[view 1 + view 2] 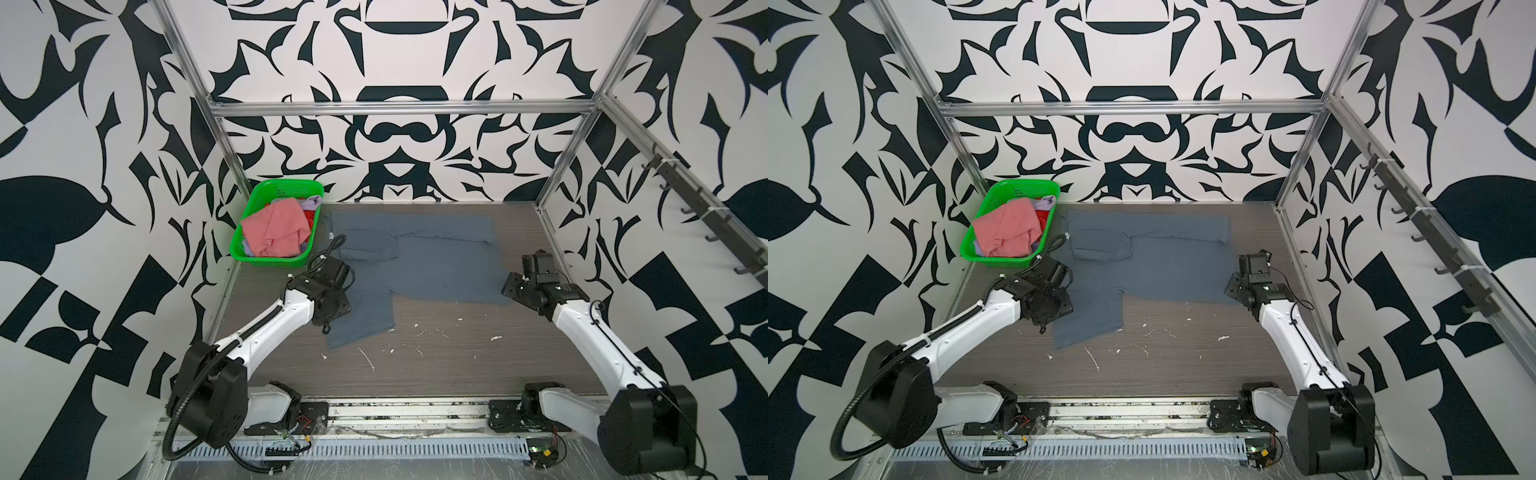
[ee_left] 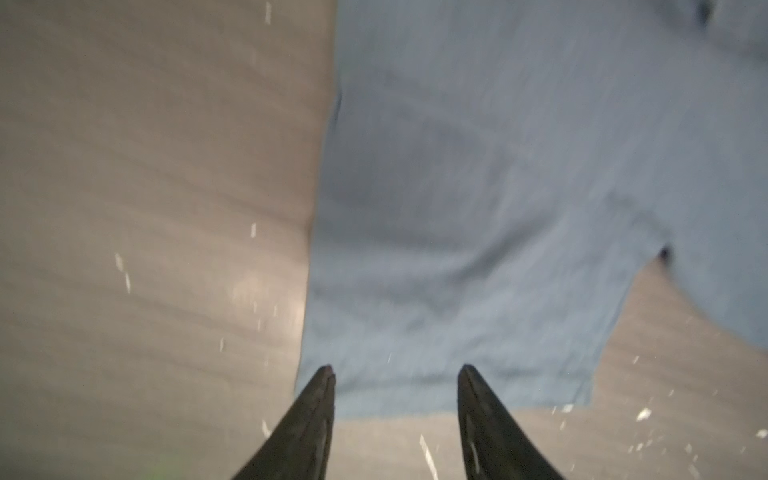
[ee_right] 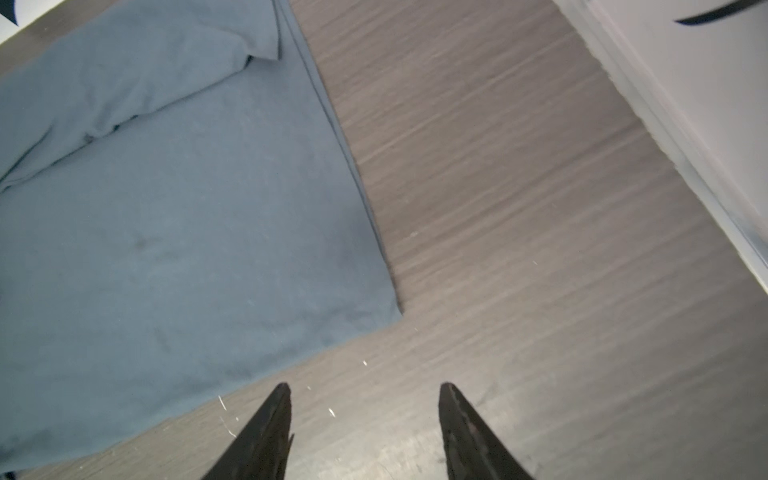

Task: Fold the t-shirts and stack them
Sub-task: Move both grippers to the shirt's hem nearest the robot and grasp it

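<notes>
While the near part of my table (image 1: 436, 365), toward 6 o'clock, carries only white scratches and no folded pile, I judge the work to be at its beginning. My left gripper (image 2: 397, 370) hangs at about 8 o'clock over the sleeve that sticks out toward me. Its jaws are apart with nothing between them, and I cannot tell if the tips touch the cloth. My right gripper (image 3: 365, 386) is at about 3 o'clock, above bare wood just beside the near right corner of the cloth, also with jaws apart and empty. Between my two arms the slate blue-grey t-shirt (image 1: 436, 266) lies flat in the middle of the table, in both top views. Along its far edge, toward 12 o'clock, a strip seems turned over onto the body, so perhaps one fold is made. The near sleeve and the body are not yet folded in. Further, at about 10 o'clock, the green basket (image 1: 266, 258) stands just beside the shirt's far left corner. It holds a crumpled salmon pink shirt (image 1: 274, 230) on top, with a lavender one (image 1: 311, 203) and a red one (image 1: 311, 216) showing behind it. By my judgement, these three wait for folding, and the stack is not started.
</notes>
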Robot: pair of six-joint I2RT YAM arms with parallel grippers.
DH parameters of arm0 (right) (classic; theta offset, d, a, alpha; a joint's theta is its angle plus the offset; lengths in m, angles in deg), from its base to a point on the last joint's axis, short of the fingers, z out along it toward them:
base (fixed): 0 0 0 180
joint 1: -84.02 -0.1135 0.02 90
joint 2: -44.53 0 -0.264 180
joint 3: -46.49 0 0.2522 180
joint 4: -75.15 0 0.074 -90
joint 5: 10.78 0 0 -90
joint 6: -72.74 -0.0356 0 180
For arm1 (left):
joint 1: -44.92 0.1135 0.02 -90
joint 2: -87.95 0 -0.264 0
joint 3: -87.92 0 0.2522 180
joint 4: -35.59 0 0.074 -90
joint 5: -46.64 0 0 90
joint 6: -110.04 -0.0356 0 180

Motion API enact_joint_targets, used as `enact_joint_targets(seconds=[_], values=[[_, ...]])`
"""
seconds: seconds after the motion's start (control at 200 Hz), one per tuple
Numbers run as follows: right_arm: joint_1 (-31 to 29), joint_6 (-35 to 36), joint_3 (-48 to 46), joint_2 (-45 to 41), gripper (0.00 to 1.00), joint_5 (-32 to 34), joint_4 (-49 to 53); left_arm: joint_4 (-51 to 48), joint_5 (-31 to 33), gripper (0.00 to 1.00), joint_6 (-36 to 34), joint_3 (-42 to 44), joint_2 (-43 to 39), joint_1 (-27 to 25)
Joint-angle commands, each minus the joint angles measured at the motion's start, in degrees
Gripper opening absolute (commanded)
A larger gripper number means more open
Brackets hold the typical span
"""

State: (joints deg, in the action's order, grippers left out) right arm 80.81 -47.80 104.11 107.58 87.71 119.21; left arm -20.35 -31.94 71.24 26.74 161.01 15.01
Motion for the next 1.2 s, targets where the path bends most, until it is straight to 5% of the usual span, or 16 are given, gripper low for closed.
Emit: enact_joint_targets(seconds=[0.0,0.265,0.56,0.935,1.195], values=[[0.2,-0.9,-2.1,-2.0,0.62,4.6,3.8,-6.7,1.6,0.48,9.1,5.3,-3.8,-2.4],[0.6,0.0,-3.4,-2.0,0.65,5.4,4.0,-0.4,0.9,0.48,14.2,14.7,-9.4,-3.6],[1.2,-1.3,-6.1,-1.0,0.67,3.9,0.5,9.1,-2.1,0.46,16.3,17.1,-3.6,-3.6],[1.8,-6.7,-8.7,1.5,0.67,-2.9,-4.3,13.3,-1.8,0.14,15.0,17.2,-2.8,-3.6],[1.8,-10.7,-9.1,8.3,0.6,-4.1,-10.3,12.0,-0.2,0.06,12.2,14.5,-4.0,-3.6]])
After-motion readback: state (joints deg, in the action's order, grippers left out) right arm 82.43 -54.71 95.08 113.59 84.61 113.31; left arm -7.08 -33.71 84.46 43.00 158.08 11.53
